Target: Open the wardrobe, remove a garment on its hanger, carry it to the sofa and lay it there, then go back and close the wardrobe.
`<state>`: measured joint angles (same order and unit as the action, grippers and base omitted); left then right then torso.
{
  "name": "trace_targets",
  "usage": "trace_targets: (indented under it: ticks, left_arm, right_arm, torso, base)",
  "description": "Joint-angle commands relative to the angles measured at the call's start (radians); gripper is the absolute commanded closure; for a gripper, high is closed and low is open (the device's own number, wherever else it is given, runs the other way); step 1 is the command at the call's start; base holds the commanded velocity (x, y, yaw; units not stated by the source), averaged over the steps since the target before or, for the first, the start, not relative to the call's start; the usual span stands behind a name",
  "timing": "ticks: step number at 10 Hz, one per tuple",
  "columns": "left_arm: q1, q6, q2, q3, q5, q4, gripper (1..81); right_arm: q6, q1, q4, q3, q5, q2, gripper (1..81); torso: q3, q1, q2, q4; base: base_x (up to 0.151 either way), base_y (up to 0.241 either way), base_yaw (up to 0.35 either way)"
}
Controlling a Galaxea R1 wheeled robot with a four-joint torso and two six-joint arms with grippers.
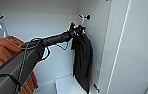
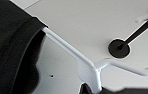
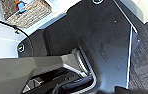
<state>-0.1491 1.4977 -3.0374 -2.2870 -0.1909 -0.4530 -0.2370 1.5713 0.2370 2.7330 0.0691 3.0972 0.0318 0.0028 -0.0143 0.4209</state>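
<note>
Where the one black garment hangs limp on its single white hanger inside the open wardrobe, the left gripper sits at the hanger's neck, its grip impossible to tell; one orange garment hangs well apart, leftward.

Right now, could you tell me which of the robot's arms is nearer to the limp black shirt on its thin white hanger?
The left. Its gripper is up at the white hanger, at the top of the black shirt inside the wardrobe. The right arm is not beside the shirt.
</note>
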Motion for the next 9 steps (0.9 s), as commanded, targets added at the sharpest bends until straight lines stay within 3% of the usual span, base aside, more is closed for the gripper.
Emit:
trace_targets:
  ticks: [1,3,6,7,8,9]
  left_arm:
    - [-0.204,-0.010,-0.005,0.017,-0.038,-0.026,81.1]
    - [-0.229,-0.007,0.014,0.043,-0.068,-0.023,81.1]
    - [-0.287,-0.007,0.052,0.087,-0.058,-0.026,81.1]
    - [-0.306,-0.007,0.069,0.109,-0.053,-0.027,81.1]
    - [-0.316,-0.007,0.089,0.127,-0.046,-0.027,81.1]
    - [-0.319,-0.005,0.107,0.145,-0.030,-0.027,81.1]
  right_arm:
    - [-0.002,-0.038,-0.004,-0.006,-0.049,0.008,1.0]
    - [-0.002,-0.038,-0.004,-0.004,-0.049,0.008,1.0]
    - [-0.005,-0.039,-0.007,-0.007,-0.048,-0.001,1.0]
    - [-0.005,-0.043,-0.007,-0.007,-0.046,-0.004,1.0]
    - [-0.005,-0.043,-0.007,-0.009,-0.045,-0.004,1.0]
    - [-0.004,-0.043,-0.004,-0.009,-0.040,-0.004,1.0]
  torso:
    - [0.000,0.000,0.000,0.000]
    - [0.000,0.000,0.000,0.000]
    - [0.000,0.001,0.000,0.000]
    - [0.000,0.001,0.000,-0.024]
    - [0.000,0.001,0.000,-0.093]
    - [0.000,0.001,0.000,-0.109]
  base:
    - [0.000,0.000,0.000]
    - [0.000,0.000,0.000]
    - [0.000,0.000,0.000]
    - [0.000,0.000,0.000]
    - [0.000,0.000,0.000]
    - [0.000,0.000,0.000]
